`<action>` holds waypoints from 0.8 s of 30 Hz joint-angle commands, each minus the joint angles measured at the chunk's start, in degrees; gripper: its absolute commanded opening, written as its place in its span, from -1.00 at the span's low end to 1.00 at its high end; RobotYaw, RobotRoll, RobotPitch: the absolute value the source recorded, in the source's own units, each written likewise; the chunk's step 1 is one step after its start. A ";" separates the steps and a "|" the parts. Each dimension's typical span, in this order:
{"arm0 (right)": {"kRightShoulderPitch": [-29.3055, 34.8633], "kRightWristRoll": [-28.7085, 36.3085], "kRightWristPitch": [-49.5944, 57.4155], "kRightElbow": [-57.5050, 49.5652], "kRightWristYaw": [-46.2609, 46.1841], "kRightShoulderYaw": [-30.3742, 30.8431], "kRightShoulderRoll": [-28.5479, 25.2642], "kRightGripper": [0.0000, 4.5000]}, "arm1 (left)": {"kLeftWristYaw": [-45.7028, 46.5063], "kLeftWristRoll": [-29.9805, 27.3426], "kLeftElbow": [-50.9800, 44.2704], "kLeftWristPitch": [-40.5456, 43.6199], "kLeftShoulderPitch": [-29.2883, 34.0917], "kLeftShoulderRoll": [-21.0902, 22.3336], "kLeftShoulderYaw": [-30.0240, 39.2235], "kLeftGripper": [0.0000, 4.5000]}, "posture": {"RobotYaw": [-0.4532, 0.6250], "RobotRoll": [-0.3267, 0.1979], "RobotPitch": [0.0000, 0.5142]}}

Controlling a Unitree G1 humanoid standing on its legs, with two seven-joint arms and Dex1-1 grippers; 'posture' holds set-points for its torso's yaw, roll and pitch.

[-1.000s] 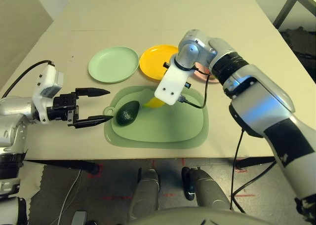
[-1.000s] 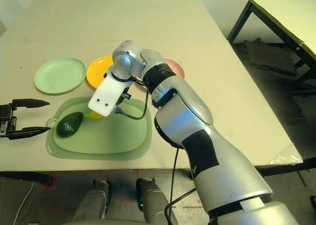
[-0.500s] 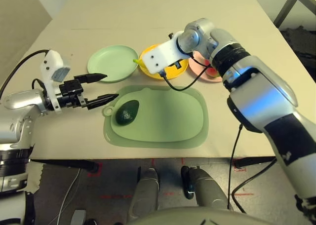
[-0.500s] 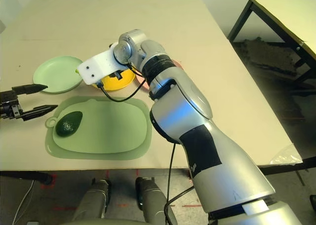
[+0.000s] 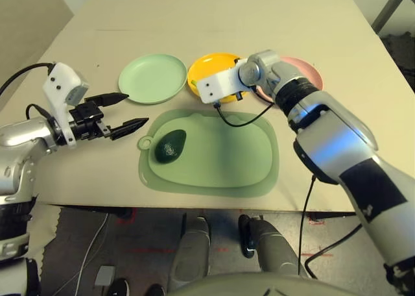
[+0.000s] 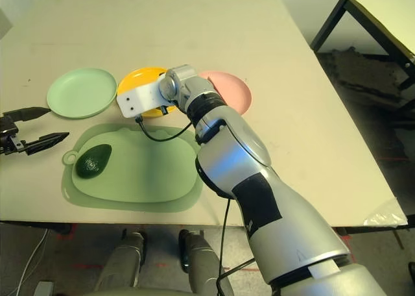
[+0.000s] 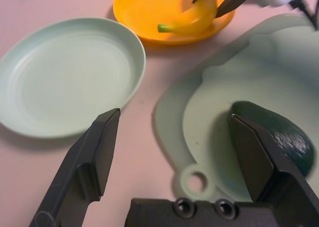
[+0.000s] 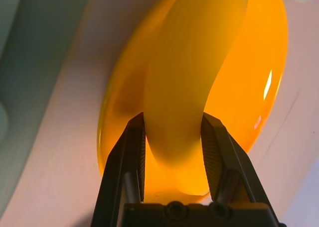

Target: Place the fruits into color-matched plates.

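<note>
Step in hand: banana (image 7: pixel 192 17) delivery. Right gripper (image 8: pixel 172 152) jaws clamp banana, smooth, curved, glossy, inside yellow plate (image 5: pixel 211 67).
Your next move, likely: release banana, retract arm clear of plate rim.
Left gripper (image 7: pixel 177 155) jaws spread wide, empty, just beside avocado (image 5: pixel 170 146), dark, egg-shaped, glossy, on green mat (image 5: pixel 246 160).
Avocado then goes to mint plate (image 5: pixel 152 78), shallow, round, plastic.
Pink plate (image 6: pixel 233 88) beside yellow, on surface (image 5: pixel 214 17).

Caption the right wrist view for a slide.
Right end effector shut on the banana, holding it over the yellow plate.
</note>
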 commanded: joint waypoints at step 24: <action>-4.85 -1.10 -2.95 -0.35 1.38 -1.25 -6.66 0.99 | -3.50 2.14 4.78 -3.94 -6.92 -0.18 -5.77 1.00 | 0.08 0.25 -0.19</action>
